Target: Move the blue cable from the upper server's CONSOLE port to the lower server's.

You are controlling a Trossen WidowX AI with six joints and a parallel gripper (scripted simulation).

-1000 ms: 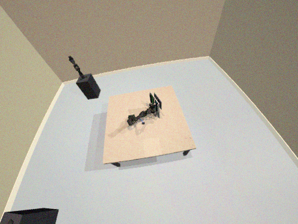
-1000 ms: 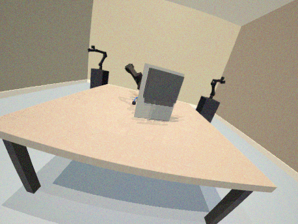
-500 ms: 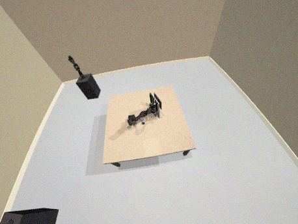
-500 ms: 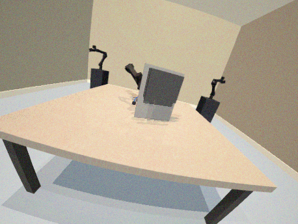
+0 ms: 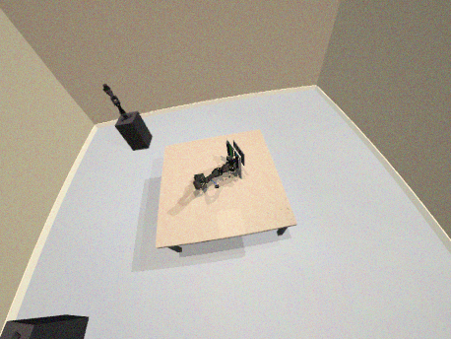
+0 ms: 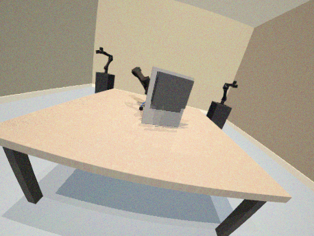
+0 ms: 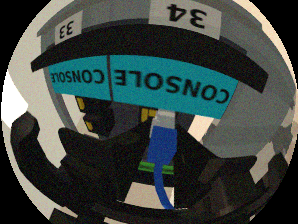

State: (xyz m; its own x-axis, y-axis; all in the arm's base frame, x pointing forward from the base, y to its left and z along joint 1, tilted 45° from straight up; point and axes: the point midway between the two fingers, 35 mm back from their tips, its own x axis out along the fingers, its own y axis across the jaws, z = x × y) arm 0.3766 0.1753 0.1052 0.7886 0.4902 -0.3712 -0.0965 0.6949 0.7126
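In the top view, a pale wood-topped desk (image 5: 224, 207) (image 6: 144, 147) with dark legs fills the middle of the frame. A black jointed robot arm (image 5: 217, 172) (image 6: 140, 76) stretches from the desk's centre up and right toward upright grey-and-black panels (image 5: 238, 153) (image 6: 171, 90). A black arm on a dark pedestal (image 5: 135, 132) stands at upper left.

In the exterior view, the panels stand right of centre and hide much of the robot arm. A bit of blue cable (image 6: 142, 104) (image 7: 159, 187) shows at their left edge.

In the wrist view, the black hand (image 7: 162, 145) is closed on the blue plug with a clear tip (image 7: 163, 142), just below the centre. The plug's tip points up toward a teal label reading CONSOLE (image 7: 170, 87), upside down; I cannot tell whether it is seated. A white "34" tag (image 7: 185, 17) sits at the top.
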